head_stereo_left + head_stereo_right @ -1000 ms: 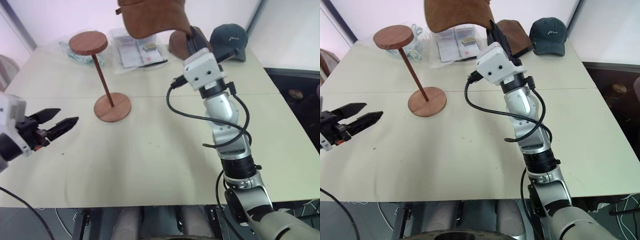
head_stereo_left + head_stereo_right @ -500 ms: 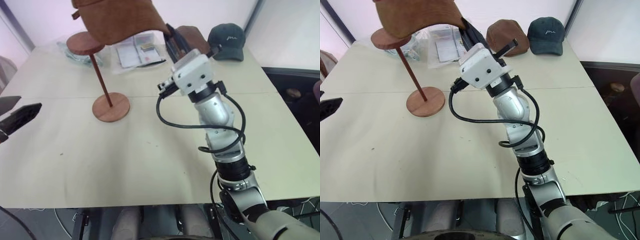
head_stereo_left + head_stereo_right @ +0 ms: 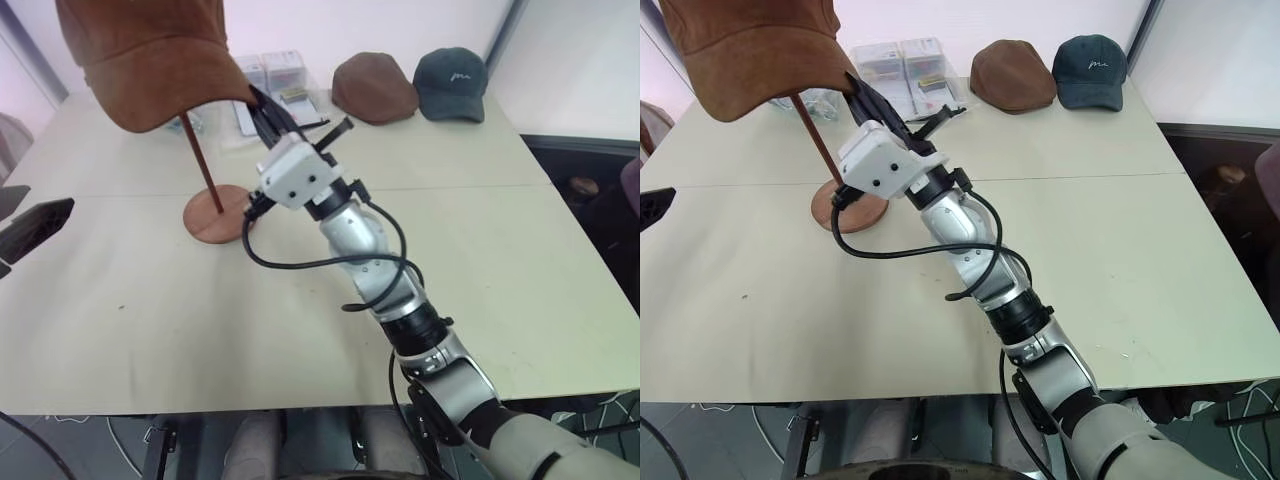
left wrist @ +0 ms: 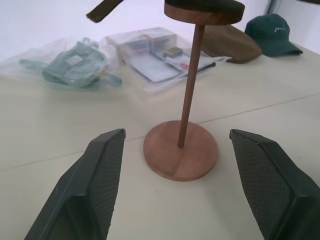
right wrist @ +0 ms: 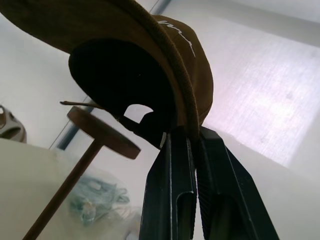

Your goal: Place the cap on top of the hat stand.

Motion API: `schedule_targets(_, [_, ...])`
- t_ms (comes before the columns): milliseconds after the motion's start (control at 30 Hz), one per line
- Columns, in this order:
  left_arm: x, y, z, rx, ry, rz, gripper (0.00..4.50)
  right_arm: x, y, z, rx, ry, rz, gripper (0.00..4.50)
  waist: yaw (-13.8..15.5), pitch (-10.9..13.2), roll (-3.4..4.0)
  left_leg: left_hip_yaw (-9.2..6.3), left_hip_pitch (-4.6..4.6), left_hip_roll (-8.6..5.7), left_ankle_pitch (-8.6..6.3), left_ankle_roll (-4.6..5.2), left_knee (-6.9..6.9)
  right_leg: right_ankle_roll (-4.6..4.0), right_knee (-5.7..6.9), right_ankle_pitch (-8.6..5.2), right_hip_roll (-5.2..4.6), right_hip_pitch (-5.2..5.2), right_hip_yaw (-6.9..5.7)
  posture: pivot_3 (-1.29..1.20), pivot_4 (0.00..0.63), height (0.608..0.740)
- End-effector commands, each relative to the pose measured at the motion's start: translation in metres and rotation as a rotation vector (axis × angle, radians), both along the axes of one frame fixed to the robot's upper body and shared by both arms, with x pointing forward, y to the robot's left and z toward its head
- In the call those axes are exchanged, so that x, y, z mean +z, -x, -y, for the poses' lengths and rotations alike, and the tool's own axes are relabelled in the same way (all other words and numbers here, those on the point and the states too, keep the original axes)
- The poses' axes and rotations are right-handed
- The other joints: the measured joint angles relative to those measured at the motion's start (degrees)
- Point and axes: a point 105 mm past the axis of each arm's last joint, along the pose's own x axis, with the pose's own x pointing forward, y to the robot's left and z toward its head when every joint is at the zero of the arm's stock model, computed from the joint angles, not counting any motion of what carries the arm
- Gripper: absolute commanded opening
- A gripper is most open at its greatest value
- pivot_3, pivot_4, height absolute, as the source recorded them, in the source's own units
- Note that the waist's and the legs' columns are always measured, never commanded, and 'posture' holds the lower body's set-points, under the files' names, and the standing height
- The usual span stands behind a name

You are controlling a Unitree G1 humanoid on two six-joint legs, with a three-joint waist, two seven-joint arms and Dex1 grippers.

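the right gripper (image 5: 192, 150) is clamped on the rim of the cap (image 3: 150, 60), its two fingers pinched tight on the fabric edge, and carries the cap raised above the table (image 3: 500, 250). the stand (image 4: 192, 95) is just beyond and below the fingertips; in the right wrist view its top disc sits lower than the cap's hollow and a bit off to one side, not inside it. so the pickup looks done and the carry nearly so, while the placing itself is left: the cap needs centring over the disc, lowering until the crown rests on it, then letting go. the left gripper (image 4: 190, 185) has its fingers wide apart, holding nothing, facing the stand's base from the near side, apart from it
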Motion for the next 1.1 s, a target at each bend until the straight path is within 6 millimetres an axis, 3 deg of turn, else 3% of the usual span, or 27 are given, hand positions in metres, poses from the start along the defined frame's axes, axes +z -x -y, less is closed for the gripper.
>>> schedule_targets(33, [0.009,0.003,0.003,-0.002,-0.011,0.051,3.49,0.015,0.011,-0.014,0.008,-0.003,0.117,0.01,-0.05,0.00,-0.01,0.01,0.00,0.00,0.00,0.00,-0.01,0.00,0.00,0.00,0.00,-0.01,0.00,0.00,0.150,0.740])
schedule_targets(267, [0.008,-0.002,0.005,-0.001,-0.001,0.054,3.49,0.012,0.003,-0.024,-0.097,0.081,0.220,0.01,-0.07,-0.01,-0.01,0.00,-0.01,0.00,0.00,-0.01,-0.01,0.00,0.00,0.00,0.01,-0.05,0.00,0.00,0.150,0.740])
schedule_targets(733, [0.010,-0.027,0.012,-0.065,0.009,0.026,3.49,-0.005,-0.018,-0.021,-0.298,0.151,0.224,0.01,-0.05,-0.02,-0.03,-0.02,-0.06,0.01,0.01,-0.02,-0.02,0.00,0.02,0.01,0.06,-0.08,0.00,0.00,0.150,0.740])
schedule_targets(1100, [0.024,-0.042,0.014,-0.122,-0.029,0.017,3.49,-0.014,0.001,-0.024,-0.263,0.113,0.195,0.01,-0.09,-0.02,-0.04,-0.03,-0.11,0.01,0.01,-0.02,-0.03,0.03,0.02,0.02,0.08,-0.11,0.00,0.00,0.150,0.740])
